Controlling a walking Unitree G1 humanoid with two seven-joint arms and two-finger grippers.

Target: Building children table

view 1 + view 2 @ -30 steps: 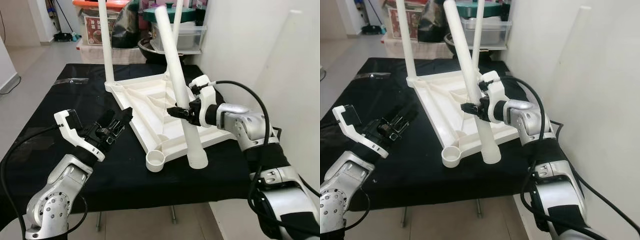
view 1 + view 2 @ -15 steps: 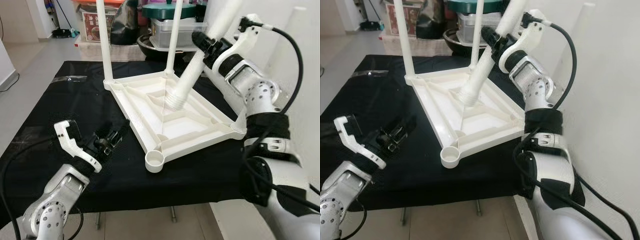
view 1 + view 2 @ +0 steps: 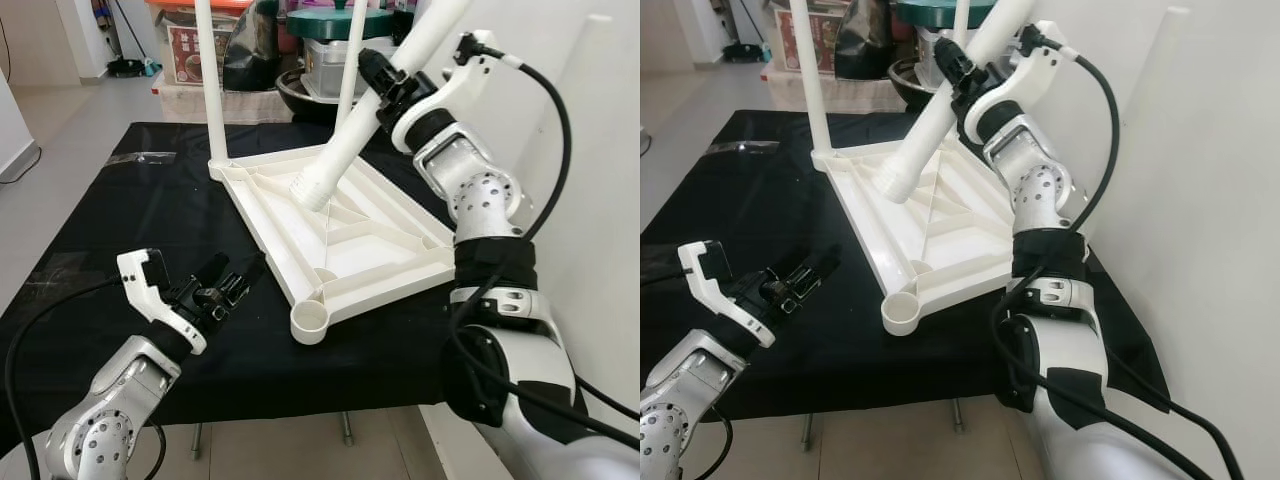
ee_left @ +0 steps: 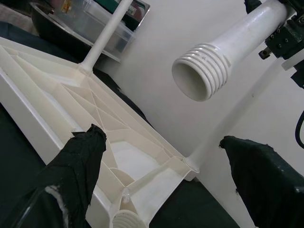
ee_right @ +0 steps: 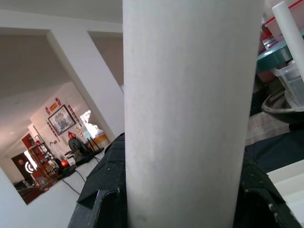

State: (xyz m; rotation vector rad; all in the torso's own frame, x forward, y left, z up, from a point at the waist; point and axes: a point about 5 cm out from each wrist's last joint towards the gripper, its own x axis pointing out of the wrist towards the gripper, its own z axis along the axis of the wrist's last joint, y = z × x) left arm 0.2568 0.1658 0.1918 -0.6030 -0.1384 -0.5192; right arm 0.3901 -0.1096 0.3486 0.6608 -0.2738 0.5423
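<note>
The white tabletop [image 3: 345, 225] lies upside down on the black-covered table [image 3: 100, 230]. Two white legs [image 3: 210, 90] stand upright in its far corners. My right gripper [image 3: 383, 85] is raised at the back and shut on another leg [image 3: 340, 150]. That leg tilts down to the left, and its threaded end [image 4: 194, 78] hangs in the air above the tabletop. An empty round socket [image 3: 310, 322] sits at the tabletop's near corner. My left gripper [image 3: 232, 285] is open, low over the cloth beside the tabletop's near-left edge, with its fingers [image 4: 78, 159] spread and holding nothing.
Storage bins and a dark pot [image 3: 300, 95] crowd the area behind the table. A white wall [image 3: 600, 200] runs close along the right side, with a white leg [image 3: 1155, 70] standing in the tabletop's right corner in front of it. Bare black cloth lies at the left and front.
My right arm lifted the leg from the table's front edge, raised it high and swung its threaded end left over the tabletop. My left gripper stayed roughly where it was.
</note>
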